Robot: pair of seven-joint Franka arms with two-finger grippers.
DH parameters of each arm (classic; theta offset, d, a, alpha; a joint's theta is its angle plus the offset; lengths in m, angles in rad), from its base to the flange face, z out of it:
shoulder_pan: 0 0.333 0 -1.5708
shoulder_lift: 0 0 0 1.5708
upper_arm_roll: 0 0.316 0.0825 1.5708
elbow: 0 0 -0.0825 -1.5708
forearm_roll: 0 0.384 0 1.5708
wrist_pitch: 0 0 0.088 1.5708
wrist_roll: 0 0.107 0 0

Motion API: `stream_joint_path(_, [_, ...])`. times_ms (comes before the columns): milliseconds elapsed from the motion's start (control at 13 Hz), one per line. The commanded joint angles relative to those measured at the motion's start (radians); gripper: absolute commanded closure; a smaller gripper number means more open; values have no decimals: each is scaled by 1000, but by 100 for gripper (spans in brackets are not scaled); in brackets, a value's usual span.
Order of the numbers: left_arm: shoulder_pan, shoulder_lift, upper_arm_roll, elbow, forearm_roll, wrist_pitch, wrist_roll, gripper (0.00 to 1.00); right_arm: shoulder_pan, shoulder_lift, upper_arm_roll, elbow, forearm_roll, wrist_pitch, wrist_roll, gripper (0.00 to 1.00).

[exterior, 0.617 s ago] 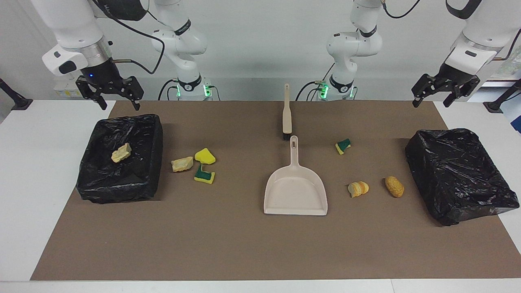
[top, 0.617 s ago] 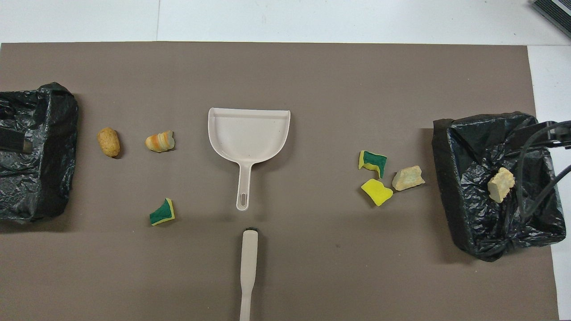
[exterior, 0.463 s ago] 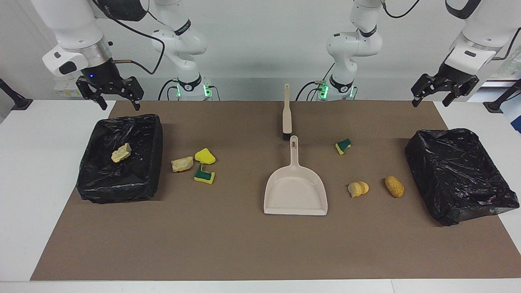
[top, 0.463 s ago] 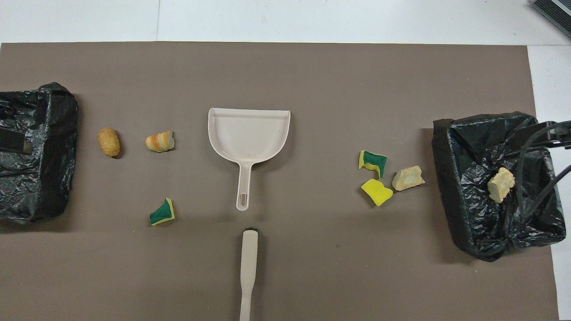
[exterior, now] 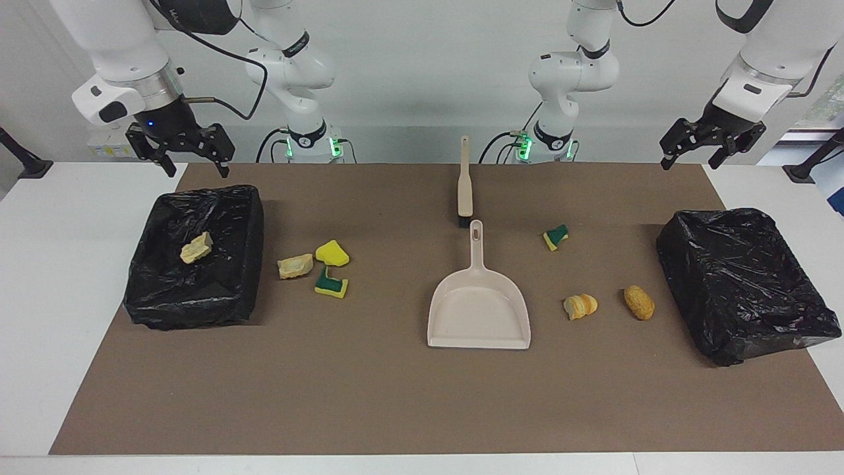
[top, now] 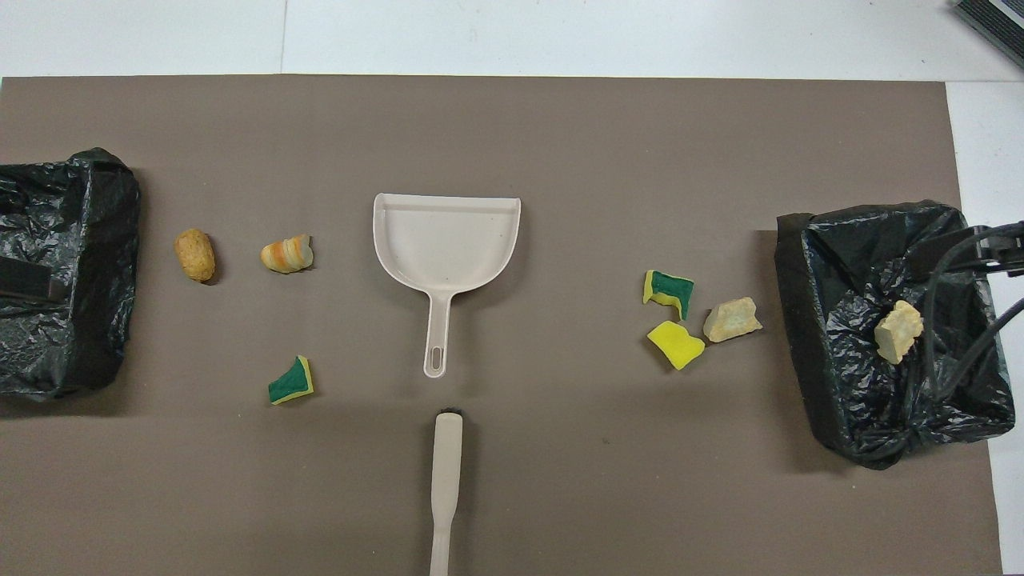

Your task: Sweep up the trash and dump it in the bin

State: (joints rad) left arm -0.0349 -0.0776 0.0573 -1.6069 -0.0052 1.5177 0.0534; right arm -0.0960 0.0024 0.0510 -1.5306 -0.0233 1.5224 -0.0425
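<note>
Trash: seven scraps; one tan chunk (exterior: 196,248) lies in the bin at frame left (exterior: 191,270), three (exterior: 315,265) cluster beside it, three (exterior: 580,306) lie right of centre.
Bins: two, the second (exterior: 742,280) at far right.
Dustpan (exterior: 479,310), brush (exterior: 465,181): one each, centre.
Right gripper (exterior: 190,153): spread wide, empty, upper left.
Left gripper (exterior: 693,144): released, upper right, about as high as before.

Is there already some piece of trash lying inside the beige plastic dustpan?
No, the beige plastic dustpan is bare inside, and the nearest scrap, a striped orange lump, lies beside it on the brown mat.
</note>
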Motion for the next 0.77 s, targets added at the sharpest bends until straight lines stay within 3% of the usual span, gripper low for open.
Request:
stream_joint_path(0, [-10, -30, 3, -27, -2, 13, -10, 0, -4, -28, 27, -31, 17, -7, -11, 0])
stream_joint_path(232, [-17, -30, -4, -19, -4, 10, -15, 0, -4, -28, 56, -31, 17, 9, -4, 0])
stream_joint_path(463, [-19, -45, -63, -36, -7, 4, -21, 0, 62, -7, 63, -31, 17, 33, 94, 0])
stream_joint_path(695, [-19, -109, -161, -138, -13, -2, -85, 0, 148, 24, 64, -25, 19, 87, 229, 0])
